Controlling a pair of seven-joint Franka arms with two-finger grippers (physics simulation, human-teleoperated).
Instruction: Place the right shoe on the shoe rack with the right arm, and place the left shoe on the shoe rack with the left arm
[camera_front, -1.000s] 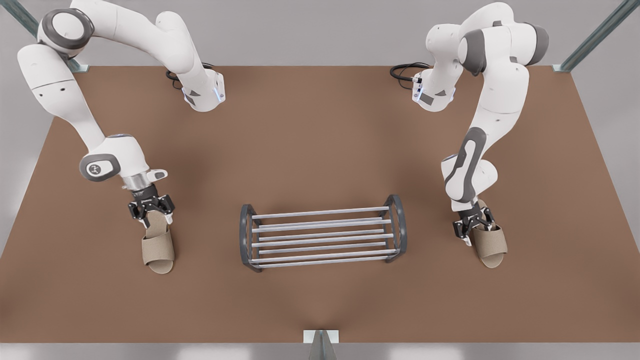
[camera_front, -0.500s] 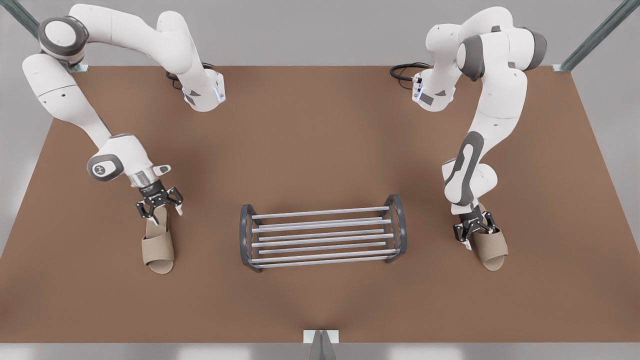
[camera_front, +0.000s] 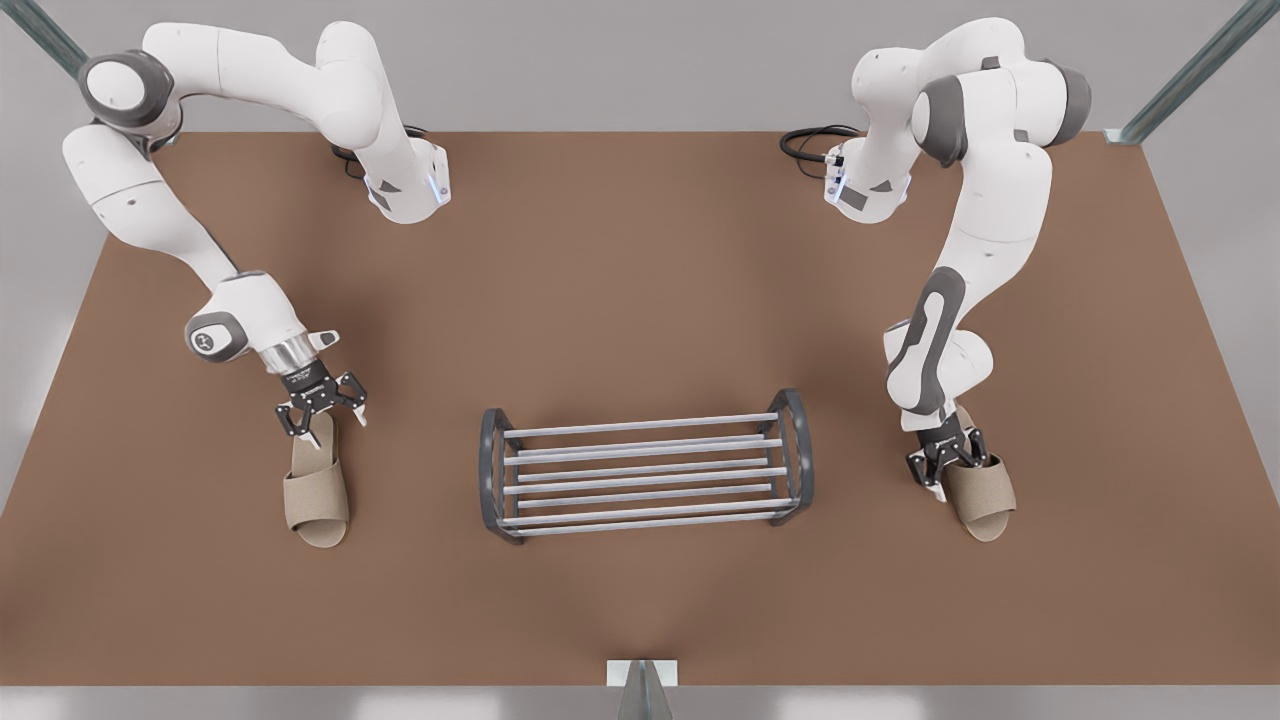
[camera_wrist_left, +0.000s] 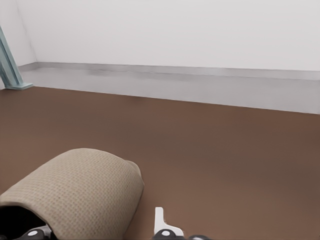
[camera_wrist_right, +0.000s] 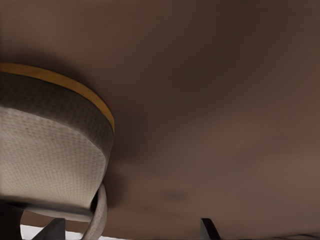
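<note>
Since a second ago the right gripper has barely moved and the left gripper (camera_front: 322, 415) has tilted and shifted slightly, still at the heel end of its slipper.

At the front view's left, that gripper hangs tilted over the heel of the left shoe (camera_front: 317, 490), a beige woven open-toe slipper with a broad band across the front, lying flat on the brown table (camera_front: 640, 280) with its toe toward the camera. The fingers are spread wide, and I cannot tell whether they touch the slipper. From the left wrist view the band's coarse weave (camera_wrist_left: 80, 185) sits just beside one white fingertip (camera_wrist_left: 160, 220).

In the middle stands the shoe rack (camera_front: 640, 470), a low frame with dark-grey arched ends joined by silver horizontal bars, bare, well apart from both slippers.

At the front view's right, the right gripper (camera_front: 948, 465) points steeply down at the heel side of the right shoe (camera_front: 982, 495), a matching beige slipper angled slightly outward. Its fingers are apart; in the right wrist view the slipper's woven side and yellow-edged sole (camera_wrist_right: 45, 150) lie near one finger, while the other dark fingertip (camera_wrist_right: 210, 230) stands clear over bare table.
</note>
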